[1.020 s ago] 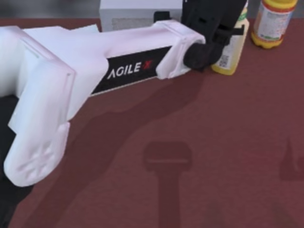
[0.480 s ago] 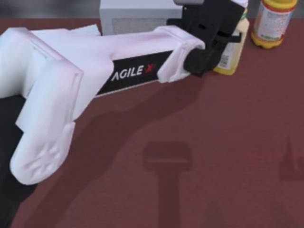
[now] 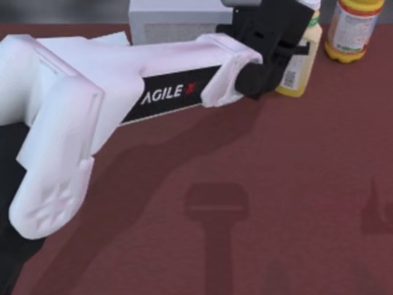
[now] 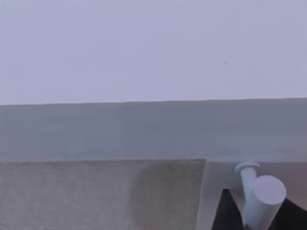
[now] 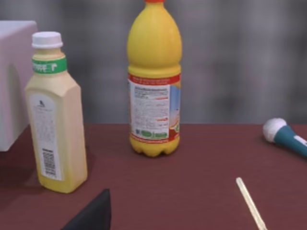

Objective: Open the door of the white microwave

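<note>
The left gripper point(image 3: 270, 34) is reaching across the table point(image 3: 295, 184) to the front of the white microwave point(image 3: 175, 15), whose door point(image 4: 100, 194) is sitting right ahead of it. Can't tell how wide its jaws are. A pale yellow bottle point(image 3: 301, 61) is standing just beside it.

White microwave point(image 3: 175, 17), grey speckled door point(image 4: 100, 194).

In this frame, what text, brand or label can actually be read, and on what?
"AGILE X": black panel on the left arm.
Cream bottle: green collar band, printed panel and code square, all unreadable.
Yellow bottle: red-edged label, print too small to read.
White microwave: no text visible.
</note>
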You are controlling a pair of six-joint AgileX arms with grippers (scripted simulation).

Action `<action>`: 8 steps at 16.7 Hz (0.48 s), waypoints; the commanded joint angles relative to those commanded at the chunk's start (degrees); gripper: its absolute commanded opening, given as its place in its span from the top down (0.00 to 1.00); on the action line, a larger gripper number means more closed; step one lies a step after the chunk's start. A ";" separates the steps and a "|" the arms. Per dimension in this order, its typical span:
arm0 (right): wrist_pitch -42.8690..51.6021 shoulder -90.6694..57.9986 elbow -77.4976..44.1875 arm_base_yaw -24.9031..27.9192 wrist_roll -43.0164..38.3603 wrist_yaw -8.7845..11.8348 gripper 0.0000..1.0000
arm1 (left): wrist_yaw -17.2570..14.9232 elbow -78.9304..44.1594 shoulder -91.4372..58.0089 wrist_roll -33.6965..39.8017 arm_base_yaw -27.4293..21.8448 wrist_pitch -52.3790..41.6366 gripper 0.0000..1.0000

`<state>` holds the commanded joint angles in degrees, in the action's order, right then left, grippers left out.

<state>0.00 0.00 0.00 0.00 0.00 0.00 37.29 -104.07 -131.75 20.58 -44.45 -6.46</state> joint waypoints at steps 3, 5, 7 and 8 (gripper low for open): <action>0.00 0.00 0.00 0.00 0.00 0.00 0.00 | 1.08 3.10 2.27 0.93 0.67 1.80 1.00; 0.00 0.00 0.00 0.00 0.00 0.00 0.00 | 1.45 4.16 3.01 1.26 0.87 2.43 1.00; 0.00 0.00 0.00 0.00 0.00 0.00 0.00 | 1.45 4.16 3.01 1.26 0.87 2.43 1.00; 0.00 0.00 0.00 0.00 0.00 0.00 0.00 | 1.45 4.16 3.01 1.26 0.87 2.43 1.00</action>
<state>0.00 0.00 0.00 0.00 0.00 0.00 38.74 -99.91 -128.74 21.84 -43.57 -4.02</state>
